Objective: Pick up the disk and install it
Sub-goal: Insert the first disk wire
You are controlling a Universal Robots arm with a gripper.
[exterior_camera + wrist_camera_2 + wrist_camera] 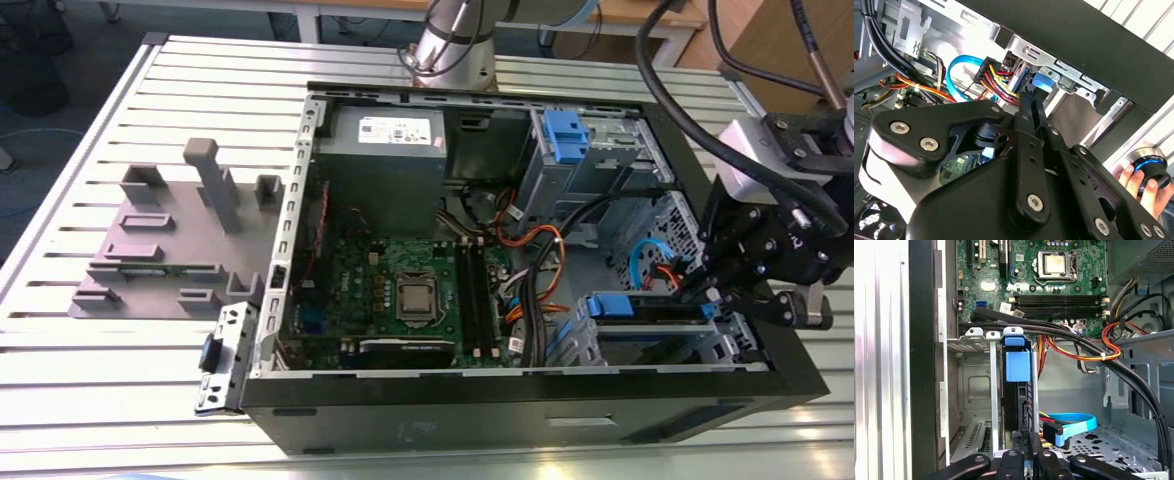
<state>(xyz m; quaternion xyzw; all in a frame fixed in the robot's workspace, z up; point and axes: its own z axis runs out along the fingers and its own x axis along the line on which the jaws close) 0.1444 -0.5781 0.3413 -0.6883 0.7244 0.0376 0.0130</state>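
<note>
Installation step: the gripper (1024, 452), fingers pinching the disk (1018, 390) edge-on, pressed it into the drive bay (974, 385); seating likely required a straight push.

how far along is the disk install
Done: the disk is out of its holder and stands on edge in a slot of the drive bay inside the open computer case. In hand: the gripper is right at the disk's near end. Left: seating it; whether it is pushed fully home can't be told.
</note>
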